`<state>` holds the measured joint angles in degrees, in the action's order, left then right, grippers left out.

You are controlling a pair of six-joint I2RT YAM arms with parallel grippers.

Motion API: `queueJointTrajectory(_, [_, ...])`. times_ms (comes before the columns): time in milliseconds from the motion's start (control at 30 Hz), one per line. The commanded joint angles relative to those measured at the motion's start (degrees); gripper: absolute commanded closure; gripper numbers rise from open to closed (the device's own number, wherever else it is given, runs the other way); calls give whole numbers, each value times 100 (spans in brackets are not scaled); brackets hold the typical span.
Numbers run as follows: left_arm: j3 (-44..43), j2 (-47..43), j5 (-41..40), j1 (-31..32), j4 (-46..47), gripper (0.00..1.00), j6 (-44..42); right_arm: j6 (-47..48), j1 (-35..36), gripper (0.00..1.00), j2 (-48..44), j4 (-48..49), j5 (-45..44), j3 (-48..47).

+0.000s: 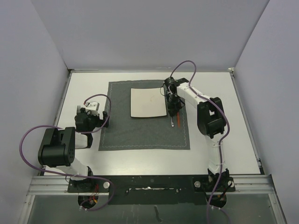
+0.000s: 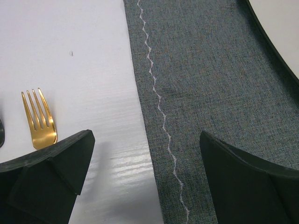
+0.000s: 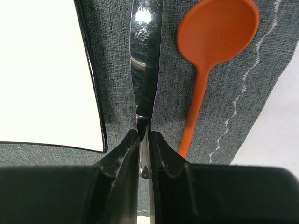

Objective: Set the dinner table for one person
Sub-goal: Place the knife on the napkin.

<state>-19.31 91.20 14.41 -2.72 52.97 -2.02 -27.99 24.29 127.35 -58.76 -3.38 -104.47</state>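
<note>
Woven grey placemat (image 1: pixel 140 133), zigzag-stitched, lies mid dinner table (image 1: pixel 224 140) (glossy white). On it: right gripper (image 3: pixel 144 137) clenched on shiny metal knife (image 3: pixel 145 56), beside orange spoon (image 3: pixel 217 28). Over its left edge: left gripper (image 2: pixel 145 140) spread wide, empty.

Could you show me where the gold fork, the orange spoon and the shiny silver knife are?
Gold metal fork (image 2: pixel 43 134), left wrist view, on the base of its tines.
Orange plastic spoon (image 3: pixel 218 30), right wrist view, on its round bowl.
Shiny silver metal knife (image 3: pixel 145 56), right wrist view, on its blade.
</note>
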Motion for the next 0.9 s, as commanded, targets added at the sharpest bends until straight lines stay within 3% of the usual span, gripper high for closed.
queueJointTrajectory(0, [-20, 81, 66, -18, 394, 2, -33, -92, -48, 100, 11, -22, -58, -347])
queueJointTrajectory(867, [-25, 82, 69, -22, 390, 2, -33, -225, -163, 100, 181, 117, 20, -413])
